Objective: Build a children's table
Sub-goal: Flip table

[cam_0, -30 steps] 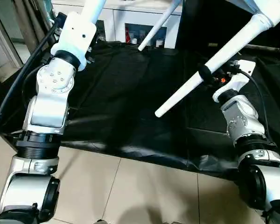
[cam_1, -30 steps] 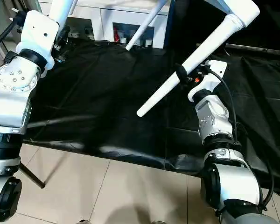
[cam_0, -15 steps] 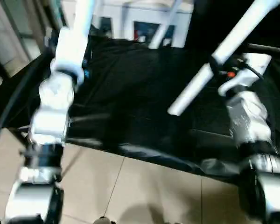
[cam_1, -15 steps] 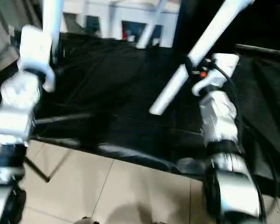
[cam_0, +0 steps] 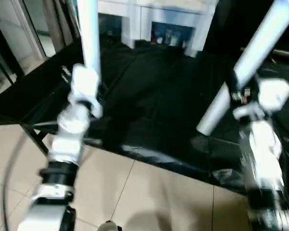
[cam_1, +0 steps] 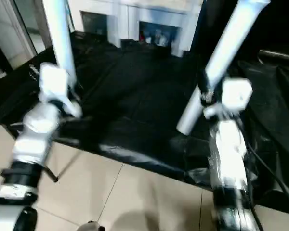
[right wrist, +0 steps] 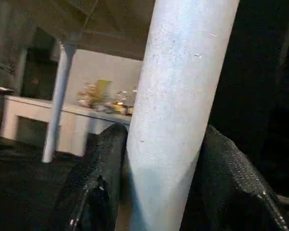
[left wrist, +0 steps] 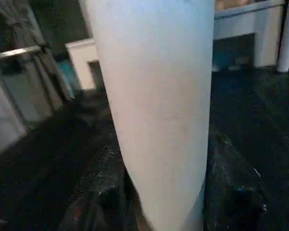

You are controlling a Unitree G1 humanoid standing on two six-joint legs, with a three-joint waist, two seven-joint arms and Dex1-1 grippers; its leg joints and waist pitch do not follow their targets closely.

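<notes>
Fingers (right wrist: 98,183) of both arms grip two legs (cam_0: 89,33).

Two legs (cam_0: 89,33) (cam_0: 250,65) left and right above the cloth-covered table (cam_0: 154,106), cabinet (cam_0: 154,19) behind.

Smooth white plastic legs (cam_0: 253,65), crinkly black sheeting (cam_0: 149,96), glossy floor tiles (cam_0: 149,202)
</notes>
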